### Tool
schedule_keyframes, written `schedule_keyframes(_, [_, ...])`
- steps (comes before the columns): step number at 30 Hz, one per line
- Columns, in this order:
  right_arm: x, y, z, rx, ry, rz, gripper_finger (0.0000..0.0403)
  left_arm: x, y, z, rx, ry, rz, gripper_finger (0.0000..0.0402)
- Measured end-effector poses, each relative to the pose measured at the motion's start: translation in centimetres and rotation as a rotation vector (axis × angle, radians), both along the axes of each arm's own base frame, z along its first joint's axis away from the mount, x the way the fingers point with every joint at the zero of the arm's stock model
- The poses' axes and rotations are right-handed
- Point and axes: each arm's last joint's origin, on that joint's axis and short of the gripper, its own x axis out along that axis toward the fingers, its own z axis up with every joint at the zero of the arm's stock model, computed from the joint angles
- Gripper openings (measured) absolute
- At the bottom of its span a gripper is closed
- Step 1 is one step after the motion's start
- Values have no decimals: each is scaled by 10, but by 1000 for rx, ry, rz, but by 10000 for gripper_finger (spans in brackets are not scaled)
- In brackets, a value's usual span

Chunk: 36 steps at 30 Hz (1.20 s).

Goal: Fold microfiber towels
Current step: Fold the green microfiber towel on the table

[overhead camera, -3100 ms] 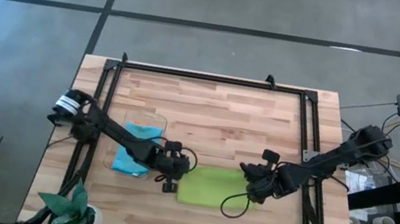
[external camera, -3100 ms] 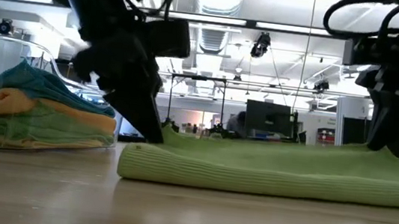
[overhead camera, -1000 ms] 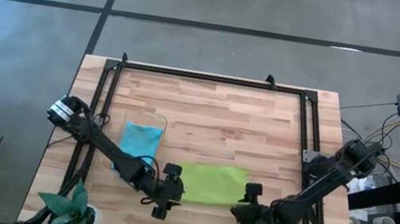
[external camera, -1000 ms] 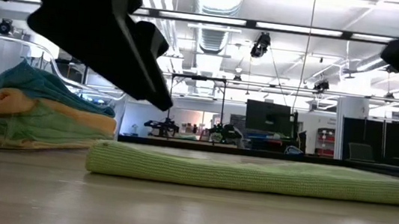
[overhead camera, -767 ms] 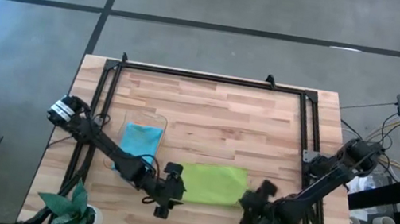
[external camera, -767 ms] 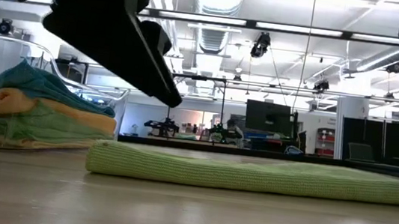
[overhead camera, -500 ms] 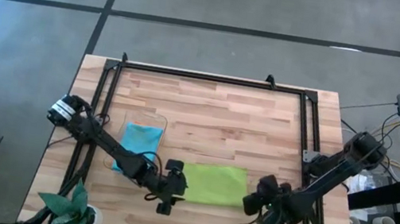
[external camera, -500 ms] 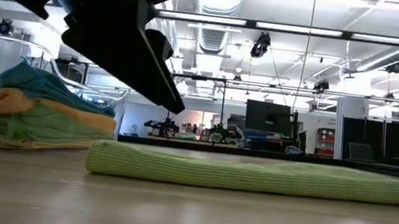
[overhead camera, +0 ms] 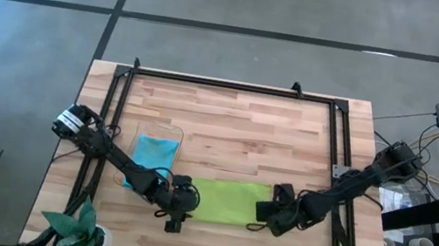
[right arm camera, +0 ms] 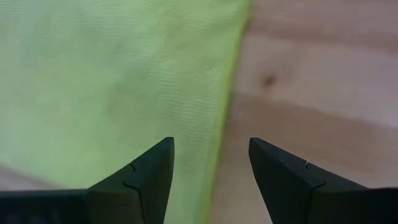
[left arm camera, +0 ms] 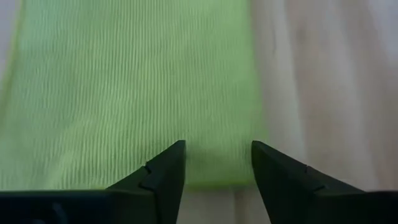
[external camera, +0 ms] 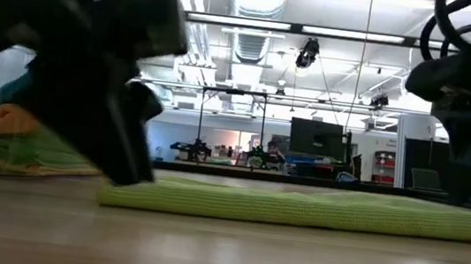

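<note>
A lime green microfiber towel [overhead camera: 226,202] lies folded into a long strip on the wooden table, flat in the low view [external camera: 298,206]. My left gripper [overhead camera: 181,206] stands open low over the strip's left end, fingertips [left arm camera: 217,157] above a corner of it [left arm camera: 252,177]. My right gripper [overhead camera: 269,212] stands open over the right end, its fingers either side of the end edge [right arm camera: 227,106]. More folded towels [overhead camera: 153,153], light blue on top, lie stacked in a clear container.
A potted plant [overhead camera: 83,230] stands at the near left corner. Black frame rails [overhead camera: 234,85] run along the far edge and both sides. The towel stack [external camera: 4,137] sits just left of the strip. Bare wood [overhead camera: 244,136] lies beyond the towel.
My right gripper has sunk toward the towel's right end and rolled about its own axis. My left gripper has sunk toward the towel's left end. The towel has stayed where it was.
</note>
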Motion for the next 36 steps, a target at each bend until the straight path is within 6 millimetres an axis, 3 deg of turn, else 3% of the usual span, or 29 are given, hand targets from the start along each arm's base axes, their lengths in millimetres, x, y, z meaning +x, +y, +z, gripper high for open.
schedule_keyframes(6, [9,0,-4,123,-70,13,206,-7,3,-12,-44,12,53,150])
schedule_keyframes(13, [6,-2,-16,119,-66,4,189,-1,-2,-16,-67,-53,-4,148])
schedule_keyframes(20, [6,-2,-17,77,-65,77,77,0,-3,-13,-66,-57,-32,148])
schedule_keyframes(22, [2,-4,-16,42,-37,107,34,1,-3,-9,-42,-72,-47,148])
schedule_keyframes(24, [-4,-10,-13,-6,14,136,18,4,-4,0,-25,-107,-63,148])
schedule_keyframes(28, [-27,-25,1,-102,175,149,13,8,-2,24,7,-196,-112,147])
schedule_keyframes(33, [-57,-46,41,-228,350,181,12,10,12,55,56,-303,-96,147])
schedule_keyframes(36, [-60,-50,65,-273,254,269,12,12,21,67,88,-352,-30,147])
